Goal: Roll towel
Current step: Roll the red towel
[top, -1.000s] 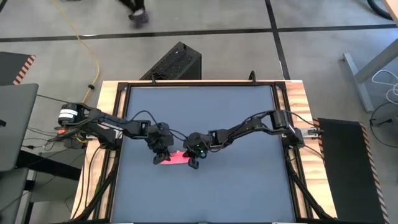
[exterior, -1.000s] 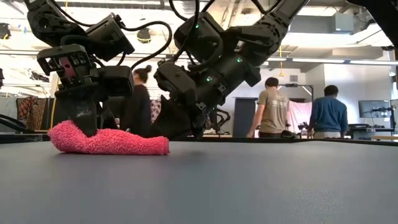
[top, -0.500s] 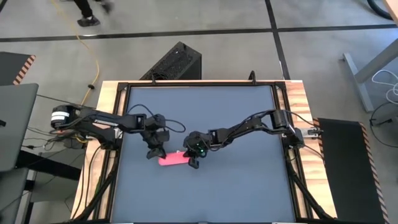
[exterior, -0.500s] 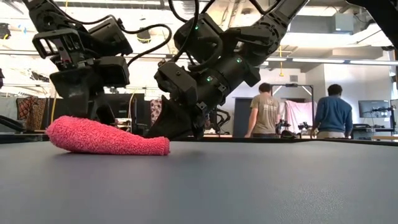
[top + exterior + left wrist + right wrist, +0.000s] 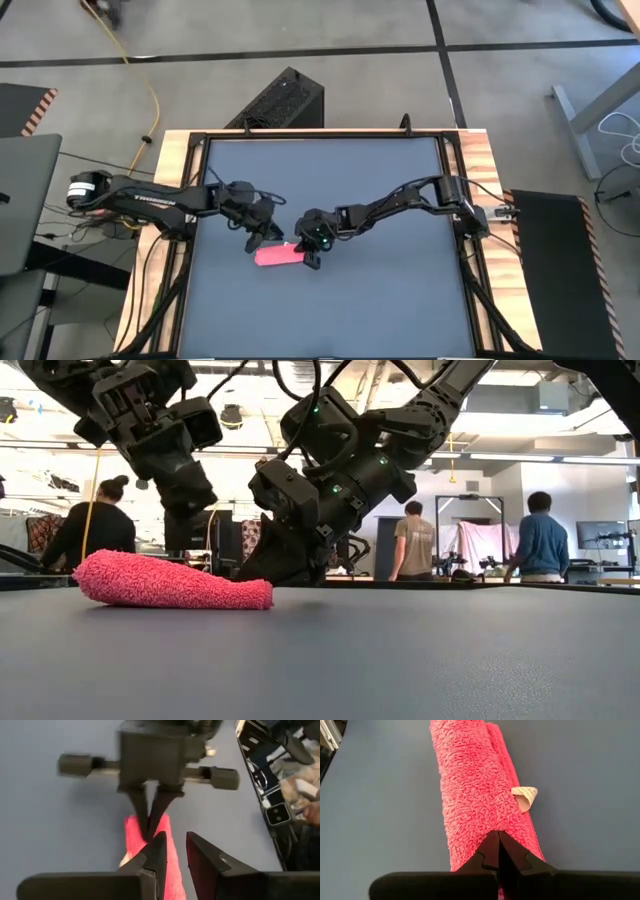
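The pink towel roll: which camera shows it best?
The right wrist view: the towel fills it, showing weave and white tag. The low view shows its side; the high view, a small pink bar; the left wrist view, one part.

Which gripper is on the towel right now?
The right gripper, shut on the towel end. The left gripper hangs above it, off the cloth.

The table (image 5: 380,300) had a flat dark gray top with a black frame around it and light wood strips down both sides. It filled the middle and lower part of the high view. One thing lay on it: the towel (image 5: 277,257), a pink-red fuzzy roll, left of the middle.
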{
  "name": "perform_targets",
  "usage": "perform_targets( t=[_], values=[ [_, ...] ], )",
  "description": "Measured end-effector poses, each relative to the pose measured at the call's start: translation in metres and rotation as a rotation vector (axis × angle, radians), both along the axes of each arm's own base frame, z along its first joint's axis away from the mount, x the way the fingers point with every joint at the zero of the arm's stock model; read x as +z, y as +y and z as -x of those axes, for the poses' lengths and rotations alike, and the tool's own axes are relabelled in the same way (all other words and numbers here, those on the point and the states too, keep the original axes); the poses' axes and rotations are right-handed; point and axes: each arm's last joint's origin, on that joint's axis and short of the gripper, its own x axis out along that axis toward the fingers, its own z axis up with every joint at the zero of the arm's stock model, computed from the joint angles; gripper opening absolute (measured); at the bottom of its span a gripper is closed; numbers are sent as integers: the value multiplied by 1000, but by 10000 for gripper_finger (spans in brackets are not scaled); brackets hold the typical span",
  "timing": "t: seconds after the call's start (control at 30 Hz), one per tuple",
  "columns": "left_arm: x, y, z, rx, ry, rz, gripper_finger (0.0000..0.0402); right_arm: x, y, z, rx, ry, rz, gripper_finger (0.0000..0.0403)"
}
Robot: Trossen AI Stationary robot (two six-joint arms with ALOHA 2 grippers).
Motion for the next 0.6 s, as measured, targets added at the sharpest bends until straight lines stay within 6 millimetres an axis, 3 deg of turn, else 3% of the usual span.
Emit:
perform_targets(
  t=[0.13,0.43,0.6],
  values=[
    [-5,-6,-8,-6,-18,-40,84,0,0,0,12,-2,-10,21],
    [-29,-19,-21,-2,132,26,170,0,0,0,17,-4,-12,21],
    [-32,-29,-36,8,242,-116,182,0,0,0,18,-6,-14,21]
  ],
)
